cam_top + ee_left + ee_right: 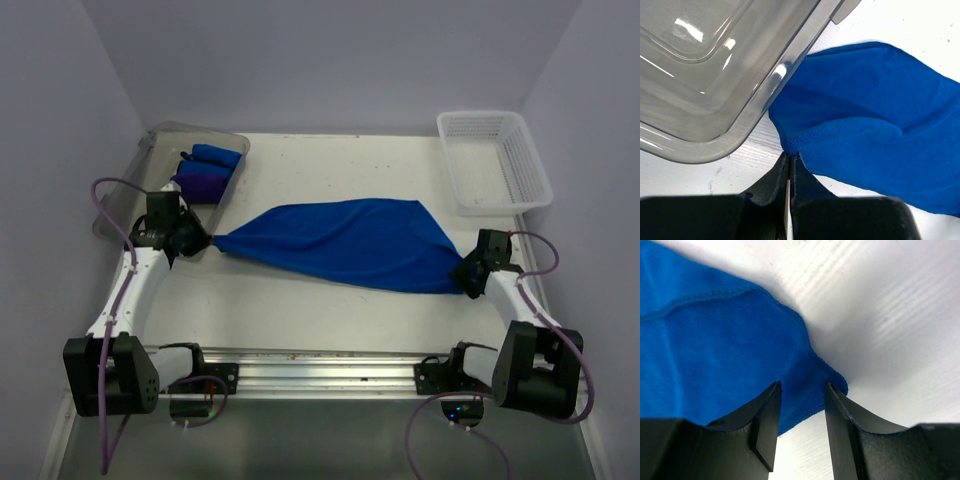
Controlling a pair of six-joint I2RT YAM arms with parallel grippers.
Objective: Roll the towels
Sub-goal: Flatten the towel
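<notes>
A blue towel [350, 243] lies stretched across the middle of the table, pulled to a point at its left end. My left gripper [196, 240] is shut on that left corner of the towel [790, 146], right beside the clear bin. My right gripper [469, 277] is open, its fingers [766, 410] standing either side of the towel's right corner [830, 377], which lies on the table. Three rolled towels, two blue [216, 156] and one purple [203, 183], lie in the clear bin.
A clear plastic bin [222, 135] stands at the back left; its wall [715, 100] is close to my left gripper. A white mesh basket [492, 160] stands at the back right. The white table [300, 310] has a metal rail along its near edge.
</notes>
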